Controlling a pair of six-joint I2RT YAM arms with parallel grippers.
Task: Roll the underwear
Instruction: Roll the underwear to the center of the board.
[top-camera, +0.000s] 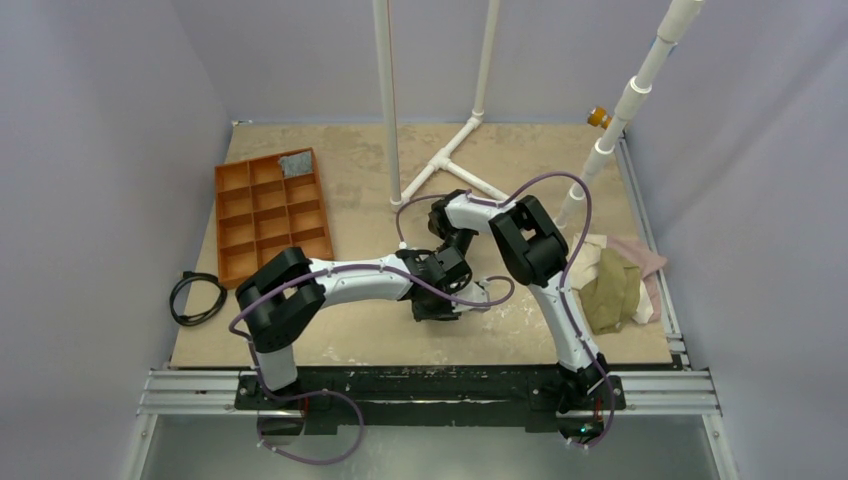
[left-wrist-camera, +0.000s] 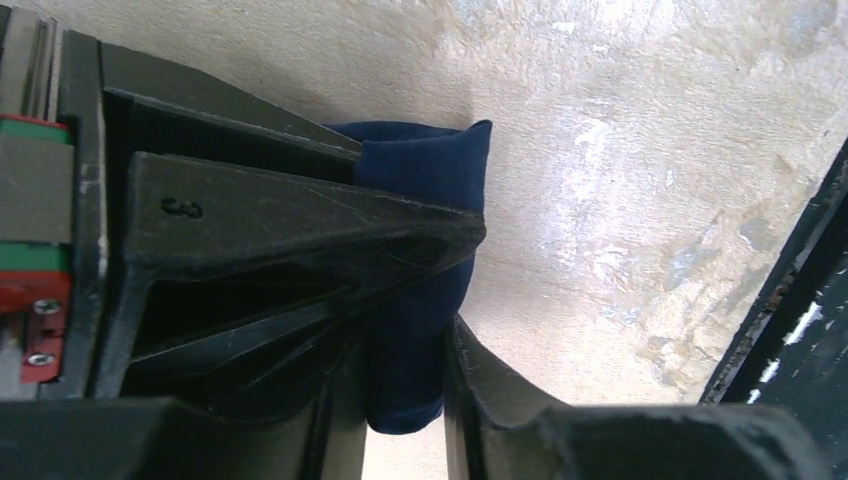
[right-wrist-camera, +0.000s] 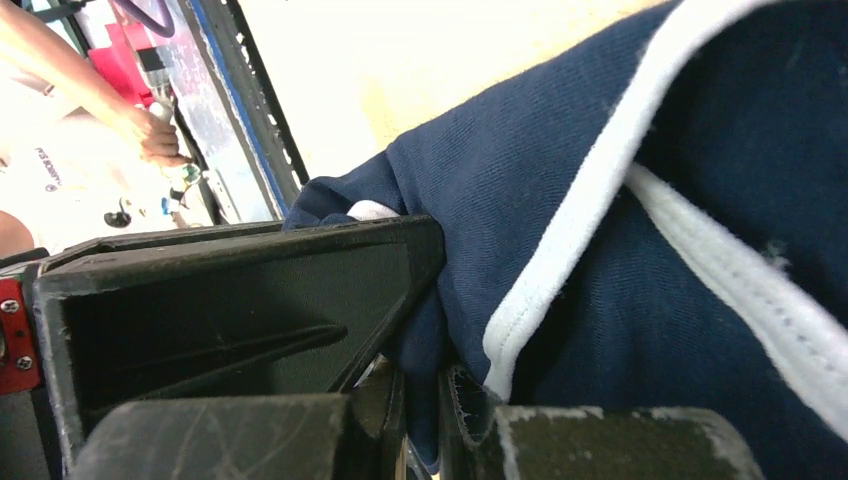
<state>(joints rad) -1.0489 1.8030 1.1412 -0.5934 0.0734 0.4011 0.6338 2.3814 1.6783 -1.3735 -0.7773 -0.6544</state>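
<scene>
Two grippers meeting near the middle of the desk (top-camera: 380, 340), both pinching the same navy underwear (right-wrist-camera: 520, 190). Left gripper (left-wrist-camera: 448, 285) almost closed, squeezing a folded blue bundle between its fingers, close over the pale desk surface. Right gripper (right-wrist-camera: 428, 325) likewise narrow, clamping a fold of cloth just beside the white trim (right-wrist-camera: 570, 250). From overhead, garment mostly hidden beneath the two wrists. Orange tray (top-camera: 272, 212) well apart at far left; olive-green garment (top-camera: 610, 295) and pink cloth (top-camera: 645, 255) heaped together at the right edge.
</scene>
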